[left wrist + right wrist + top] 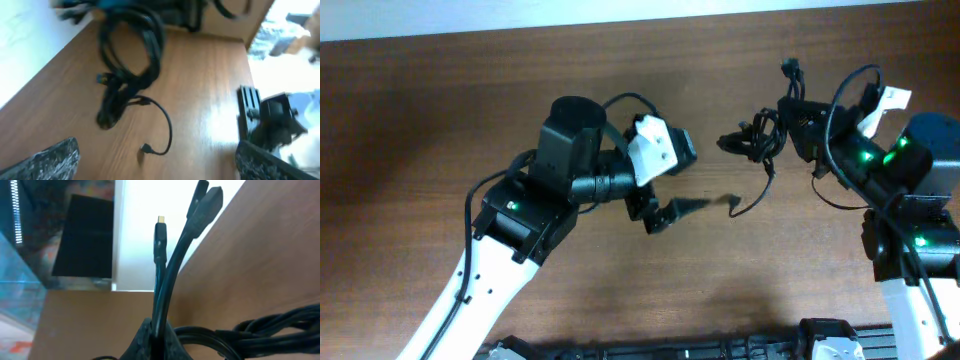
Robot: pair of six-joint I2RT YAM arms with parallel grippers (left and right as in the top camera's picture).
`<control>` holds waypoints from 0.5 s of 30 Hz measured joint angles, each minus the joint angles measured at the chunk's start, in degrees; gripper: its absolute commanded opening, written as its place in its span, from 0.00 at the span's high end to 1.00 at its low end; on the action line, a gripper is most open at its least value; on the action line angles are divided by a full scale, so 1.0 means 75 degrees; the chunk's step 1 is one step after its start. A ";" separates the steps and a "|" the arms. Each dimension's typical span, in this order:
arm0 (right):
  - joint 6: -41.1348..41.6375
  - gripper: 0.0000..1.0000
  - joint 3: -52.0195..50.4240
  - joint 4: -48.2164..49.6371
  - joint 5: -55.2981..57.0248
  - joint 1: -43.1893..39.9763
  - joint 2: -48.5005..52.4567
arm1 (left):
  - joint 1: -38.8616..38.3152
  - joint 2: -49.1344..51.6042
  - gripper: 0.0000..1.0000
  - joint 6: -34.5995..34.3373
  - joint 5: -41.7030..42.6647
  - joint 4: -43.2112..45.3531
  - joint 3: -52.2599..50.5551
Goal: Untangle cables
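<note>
The cables (757, 137) are thin black cords bundled in a knot at the upper right of the table, with one loose end curling down to a small plug (735, 207). My right gripper (798, 128) is shut on cords at the bundle's right side; the right wrist view shows the fingers (157, 339) pinching cords whose plug ends (202, 205) stick up, one tip metallic (160, 219). My left gripper (665, 212) is open and empty, just left of the loose plug. The left wrist view shows the bundle (127, 70) and the plug (145, 148) ahead of its open fingers (157, 160).
The brown wooden table (440, 120) fills the view. Black equipment (720, 348) runs along the front edge. The arms' own thicker black wires loop near each wrist. A black clamp-like fixture (272, 125) shows at the table edge in the left wrist view.
</note>
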 measured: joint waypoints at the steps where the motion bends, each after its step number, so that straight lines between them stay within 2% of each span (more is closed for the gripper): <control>1: 0.0175 0.96 0.0000 0.0236 -0.0128 -0.0006 0.0009 | 0.0000 0.0003 0.01 0.0595 0.0157 -0.0192 0.0006; 3: 0.0466 0.96 0.0000 0.0898 -0.0554 -0.0006 0.0003 | -0.0047 0.0017 0.00 0.1510 0.0323 -0.0431 0.0012; 5: 0.0731 0.96 0.0000 0.0935 -0.0892 -0.0006 -0.0006 | -0.0216 0.0108 0.02 0.2168 0.0408 -0.0332 0.0012; 8: 0.0883 0.96 0.0000 0.0976 -0.1271 -0.0006 -0.0006 | -0.0525 0.0187 0.14 0.2702 0.0431 -0.0026 0.0012; 12: 0.1049 0.96 0.0000 0.1285 -0.1836 -0.0006 0.0000 | -0.0819 0.0315 0.17 0.3104 0.0017 0.0216 0.0012; 13: 0.1148 0.96 0.0000 0.1361 -0.1973 -0.0006 0.0000 | -0.0831 0.0358 0.23 0.3162 -0.0090 0.0326 0.0012; 14: 0.1247 0.96 0.0000 0.1443 -0.2066 -0.0006 0.0000 | -0.0831 0.0373 0.23 0.3168 -0.0119 0.0361 0.0012; 15: 0.1390 0.96 0.0000 0.1597 -0.2157 -0.0006 0.0000 | -0.0831 0.0382 0.20 0.3188 -0.0149 0.0405 0.0012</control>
